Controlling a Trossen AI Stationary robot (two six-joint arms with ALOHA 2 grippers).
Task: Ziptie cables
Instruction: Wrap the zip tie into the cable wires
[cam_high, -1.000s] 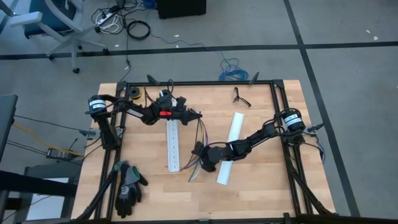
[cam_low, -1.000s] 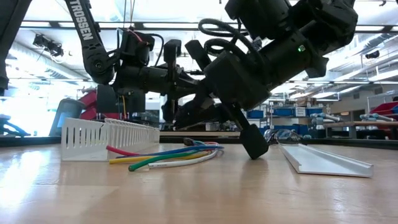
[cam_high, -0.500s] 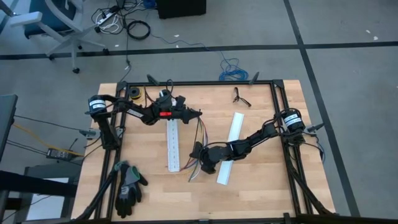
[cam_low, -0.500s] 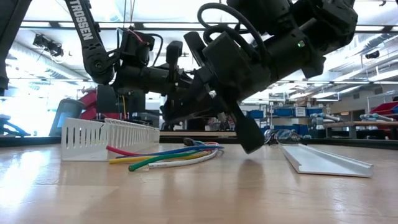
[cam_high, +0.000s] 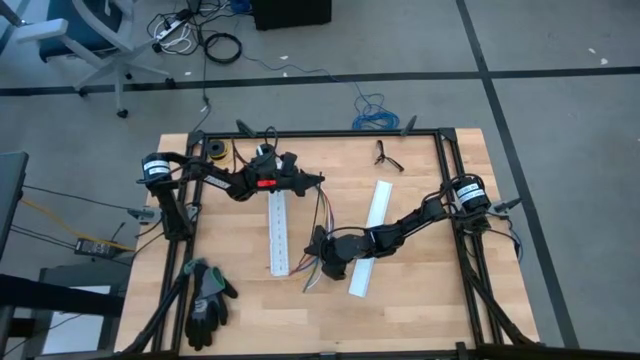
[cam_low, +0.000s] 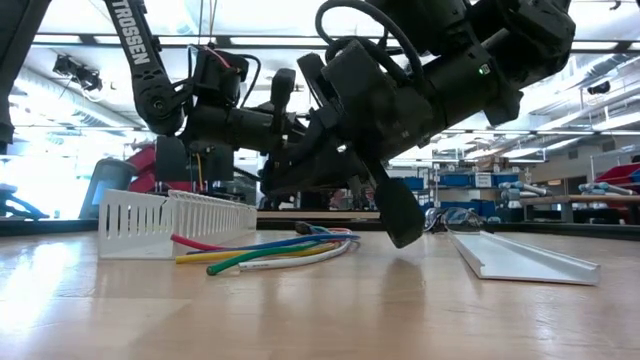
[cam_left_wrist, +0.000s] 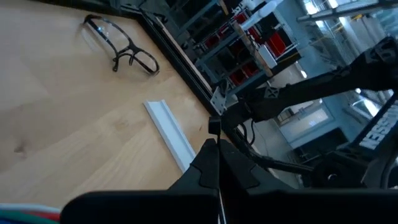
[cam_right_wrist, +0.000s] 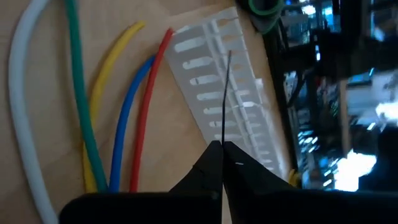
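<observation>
The cables (cam_high: 318, 215), a loose bundle of coloured wires, lie flat on the table; the right wrist view shows them as white, green, yellow, blue and red cables (cam_right_wrist: 118, 124). My right gripper (cam_high: 316, 238) hovers low over the bundle's middle, shut on a thin dark strip (cam_right_wrist: 226, 93). My left gripper (cam_high: 320, 180) is shut and held level above the bundle's far end. A small dark bit (cam_left_wrist: 214, 126) shows just past its tips. My right gripper pinches one end of the thin dark strip (cam_right_wrist: 223, 138) between its two fingertips. The strip sticks straight out past the fingers, clear of the table, over the white perforated strip. My left gripper: I cannot tell whether it holds the small dark bit at its tips.
A white perforated strip (cam_high: 277, 235) lies left of the cables, a plain white strip (cam_high: 368, 240) to their right. Glasses (cam_high: 388, 155) lie at the back, dark gloves (cam_high: 205, 300) at the near left. A dark frame (cam_high: 440, 180) rims the table.
My right gripper has rolled about its own axis while staying in place and shut. In the low view its fingertips have come up a little off the table. The cables have not moved.
</observation>
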